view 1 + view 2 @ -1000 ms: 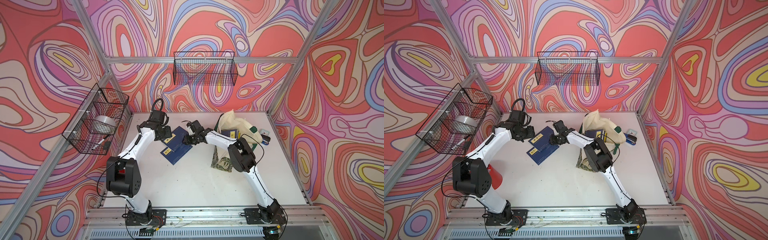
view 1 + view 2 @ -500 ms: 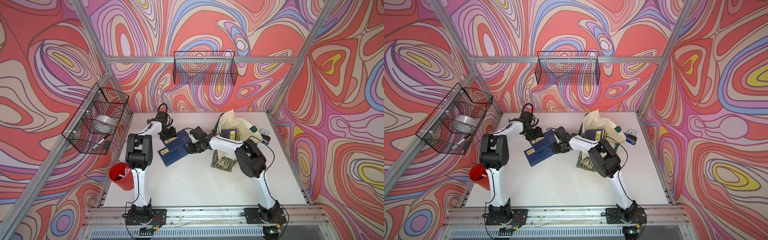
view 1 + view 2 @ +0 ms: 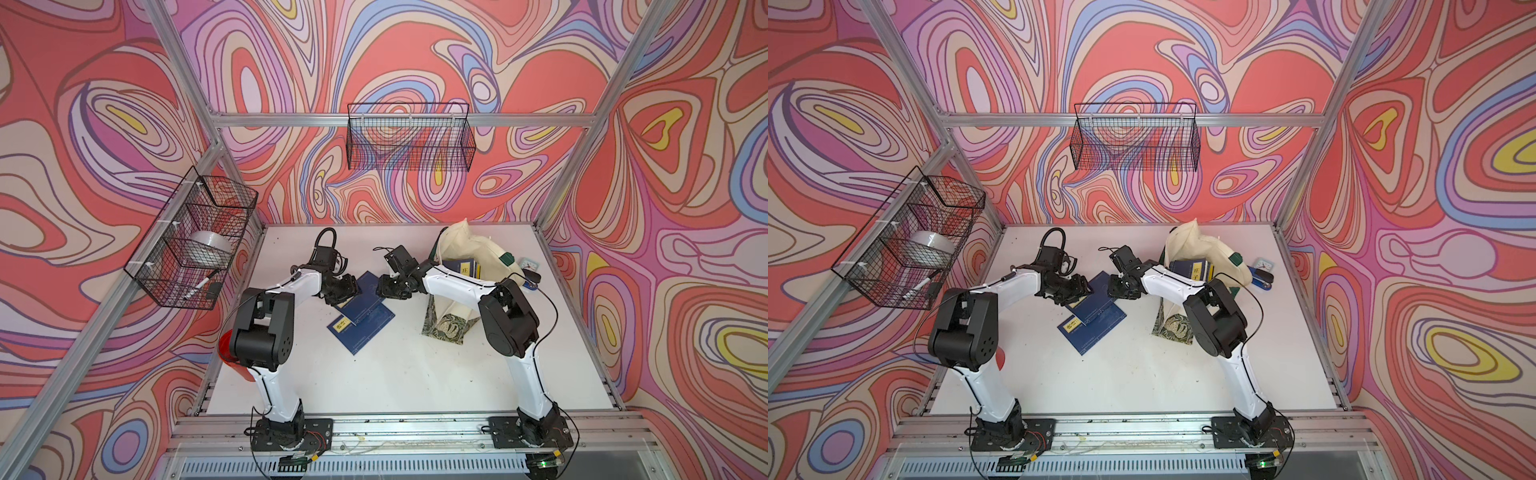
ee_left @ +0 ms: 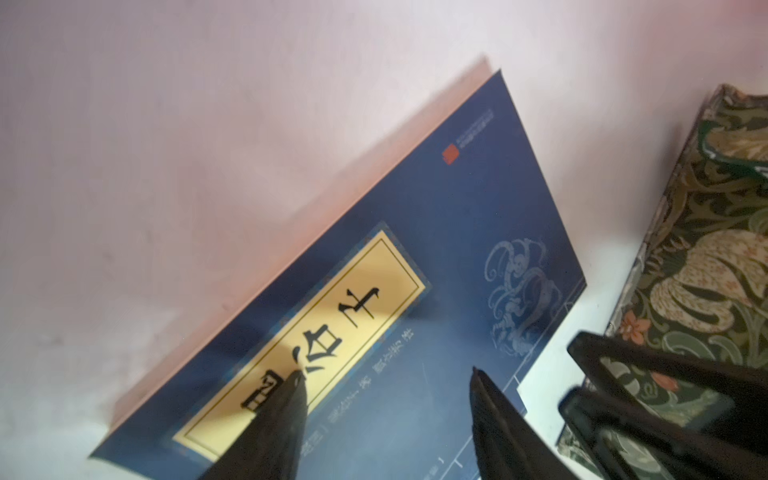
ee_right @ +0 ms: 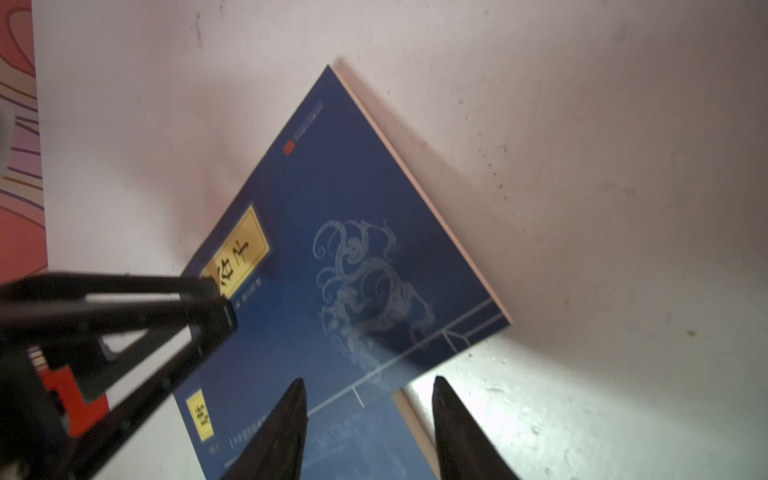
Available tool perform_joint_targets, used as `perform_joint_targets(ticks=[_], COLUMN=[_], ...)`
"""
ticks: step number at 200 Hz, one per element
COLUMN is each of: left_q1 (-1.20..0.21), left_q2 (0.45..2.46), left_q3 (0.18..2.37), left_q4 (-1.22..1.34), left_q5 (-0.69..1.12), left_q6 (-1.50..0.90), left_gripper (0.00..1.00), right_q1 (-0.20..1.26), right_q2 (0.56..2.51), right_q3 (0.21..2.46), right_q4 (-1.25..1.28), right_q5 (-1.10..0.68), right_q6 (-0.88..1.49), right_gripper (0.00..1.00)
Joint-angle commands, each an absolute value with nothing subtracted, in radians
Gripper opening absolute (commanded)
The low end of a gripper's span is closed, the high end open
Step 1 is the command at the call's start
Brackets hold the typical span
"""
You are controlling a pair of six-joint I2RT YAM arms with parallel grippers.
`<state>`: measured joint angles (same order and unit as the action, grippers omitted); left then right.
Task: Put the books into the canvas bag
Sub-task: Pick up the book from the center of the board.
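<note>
Left fingers (image 4: pixel 282 428) stand parted over navy books (image 4: pixel 436 216) with yellow labels.

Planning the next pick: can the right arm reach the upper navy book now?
Likely yes: the right gripper hovers at the upper navy book, jaws open, path clear; the left gripper crowds one side.

Navy books (image 3: pixel 365 316) overlap mid-table — another book (image 3: pixel 459 268), seemingly, inside the canvas bag (image 3: pixel 461 243).

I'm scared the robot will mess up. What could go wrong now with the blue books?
The left tool and right tool are open over the same top book, close together, so they might bump. That book lies on a lower book, which might get dragged along.
</note>
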<state>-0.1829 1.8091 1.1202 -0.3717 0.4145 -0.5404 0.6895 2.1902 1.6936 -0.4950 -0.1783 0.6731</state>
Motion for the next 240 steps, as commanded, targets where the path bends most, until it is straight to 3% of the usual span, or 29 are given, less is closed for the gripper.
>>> perform_joint_targets(ticks=[1,66,117,169,240], left_q1=[-0.234,-0.211,-0.08,-0.075,-0.078], left_q2=[1.75,1.582,1.718,1.79,1.774], left_q3=[1.014,1.026,1.057,1.014,0.826], left_q4=[-0.366,-0.48,-0.411,-0.319,-0.101], left_q5=[0.452,0.377,0.523,0.597,0.714], left_q6=[-0.648,-0.563,-0.562,-0.604,-0.723], left_gripper=[0.64,0.67,0.67,0.66,0.59], right_q1=[0.688,0.689,0.692,0.692,0.686], right_q2=[2.232,2.12,2.061,2.109,2.197], right_q3=[1.715,1.64,1.496,1.486,1.478], right_q4=[-0.482,-0.503,-0.462,-0.403,-0.054], right_q5=[-0.195,-0.111,-0.129,-0.166,-0.432], right_q6=[0.748,0.769,0.859,0.9,1.017], right_gripper=[0.5,0.52,0.53,0.53,0.52])
